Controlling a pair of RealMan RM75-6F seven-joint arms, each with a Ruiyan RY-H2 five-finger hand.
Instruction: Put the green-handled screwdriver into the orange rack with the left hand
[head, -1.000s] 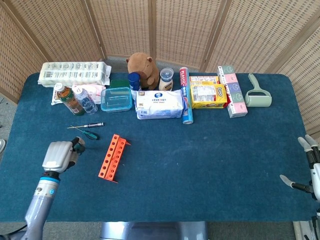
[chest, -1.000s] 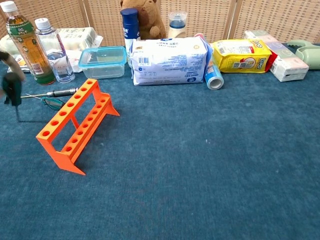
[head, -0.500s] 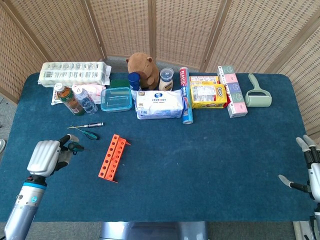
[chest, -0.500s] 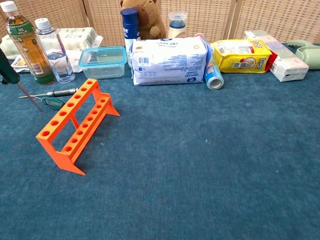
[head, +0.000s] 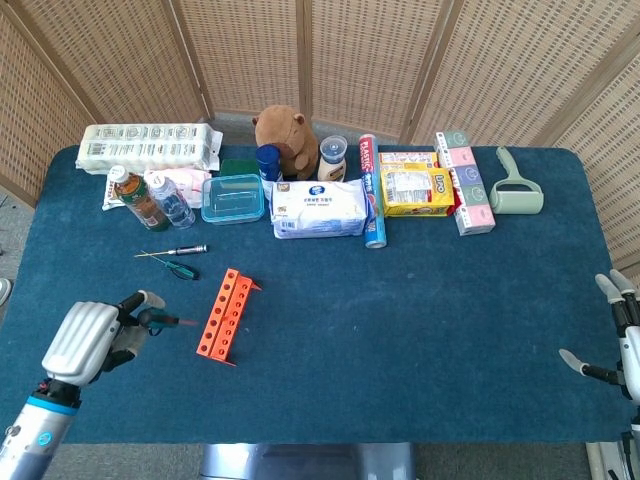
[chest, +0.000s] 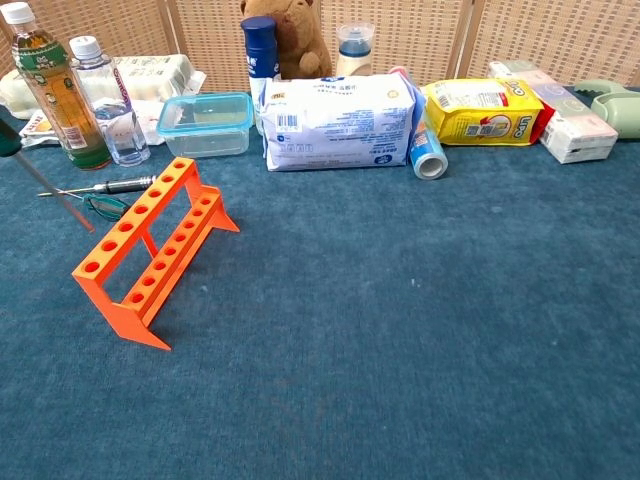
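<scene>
My left hand (head: 92, 340) is at the table's near left and grips the green-handled screwdriver (head: 160, 320) by its handle. The shaft points right, its tip just short of the orange rack (head: 227, 315). In the chest view only the screwdriver (chest: 45, 185) shows, slanting down from the left edge, its tip beside the near end of the rack (chest: 150, 250); the hand is out of frame there. The rack stands on the blue cloth, and I see nothing in its holes. My right hand (head: 618, 338) hangs at the table's right edge, fingers apart, holding nothing.
Two small screwdrivers (head: 175, 258) lie on the cloth just behind the rack, also seen as screwdrivers (chest: 105, 195) in the chest view. Bottles (chest: 70, 95), a clear box (chest: 205, 122), a wipes pack (head: 320, 208), a plush toy and snack boxes line the back.
My left hand has drawn back toward the near-left corner with the screwdriver. The tool has swung from upright to slanting, its tip now pointing at the rack. The right hand barely moved.
</scene>
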